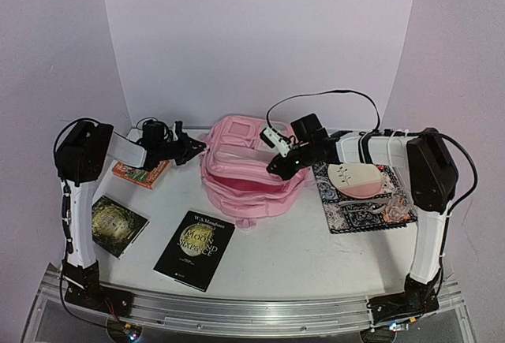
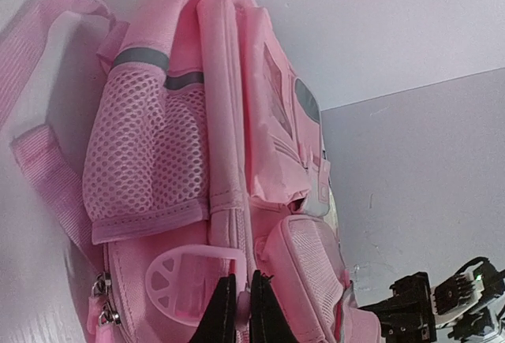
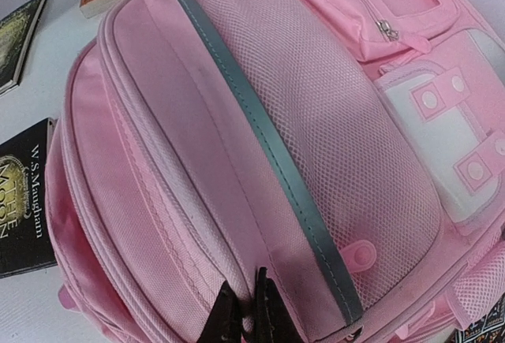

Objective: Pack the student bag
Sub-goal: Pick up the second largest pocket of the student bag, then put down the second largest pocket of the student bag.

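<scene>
The student bag, a big pink backpack, lies in the middle of the table with its main mouth zipped shut. My left gripper is at the bag's left side. In the left wrist view its jaws are shut on a small pale pink tab on the zip line, beside a translucent pink plastic handle. My right gripper rests on the bag's right front. Seen from the right wrist, it is shut on a ridge of pink fabric along the bag's zip seam.
A black paperback lies in front of the bag, a dark book at the left and an orange book under the left arm. At the right, a patterned mat carries a pink-and-white pouch and a clear orange item.
</scene>
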Controlling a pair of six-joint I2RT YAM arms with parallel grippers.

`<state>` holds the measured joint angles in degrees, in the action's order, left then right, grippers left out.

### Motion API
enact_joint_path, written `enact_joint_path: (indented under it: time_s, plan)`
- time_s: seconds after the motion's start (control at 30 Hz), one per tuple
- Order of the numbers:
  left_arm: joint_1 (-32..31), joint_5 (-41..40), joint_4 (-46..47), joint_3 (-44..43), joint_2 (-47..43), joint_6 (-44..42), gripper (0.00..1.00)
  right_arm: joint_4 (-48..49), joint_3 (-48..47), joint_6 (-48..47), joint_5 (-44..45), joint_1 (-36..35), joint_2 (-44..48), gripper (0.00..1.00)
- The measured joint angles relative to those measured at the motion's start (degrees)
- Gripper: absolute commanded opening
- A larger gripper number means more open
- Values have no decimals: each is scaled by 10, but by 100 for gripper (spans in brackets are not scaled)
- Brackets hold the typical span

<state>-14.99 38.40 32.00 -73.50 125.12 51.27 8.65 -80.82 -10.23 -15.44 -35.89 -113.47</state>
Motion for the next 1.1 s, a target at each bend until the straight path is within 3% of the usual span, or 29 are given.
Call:
enact_joint_path:
  time_s: [0.43, 0.77, 1.1]
  plan:
    - [-13, -57, 0, 207, -191, -197, 2, -43, -52, 45, 42, -2, 0, 0]
    - [-27, -86, -8, 256, -246, -257, 2, -46, -72, 51, 57, -2, -16, 0]
    - [-122, -205, -8, 338, -315, -283, 3, -68, -72, 71, 86, 6, -19, 0]
